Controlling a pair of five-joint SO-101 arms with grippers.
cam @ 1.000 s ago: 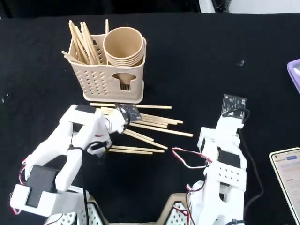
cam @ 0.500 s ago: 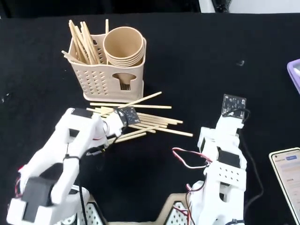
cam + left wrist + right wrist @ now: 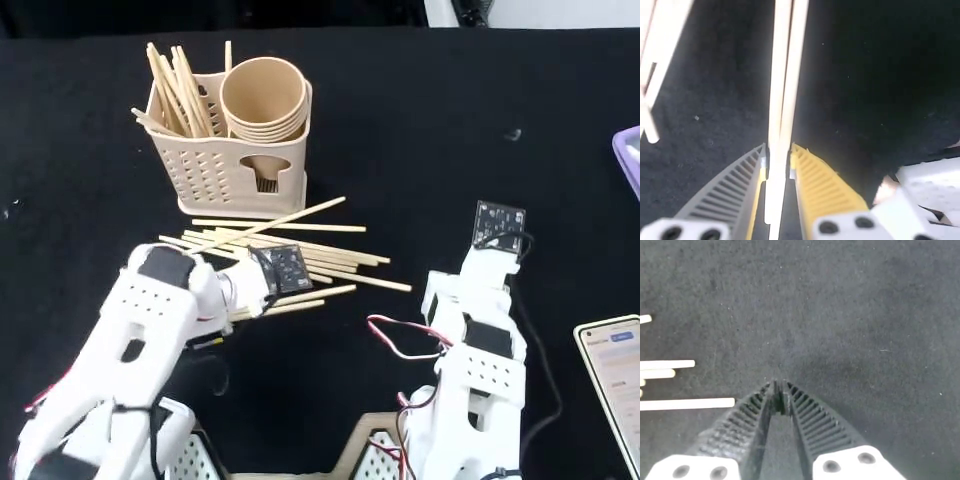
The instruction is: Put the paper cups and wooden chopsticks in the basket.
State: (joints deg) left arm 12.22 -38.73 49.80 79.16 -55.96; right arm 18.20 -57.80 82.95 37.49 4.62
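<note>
Chopsticks (image 3: 781, 75), two together, sit clamped in the left tool (image 3: 778, 150).

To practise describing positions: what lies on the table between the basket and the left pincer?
Loose chopsticks lie piled between the basket and the left pincer, shown in the high view.

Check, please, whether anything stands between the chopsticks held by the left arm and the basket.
Only the loose chopsticks lie flat on the table between the left gripper, whose fingers clamp two chopsticks, and the basket. Nothing upright blocks the way; a lifted pair would likely clear them.
</note>
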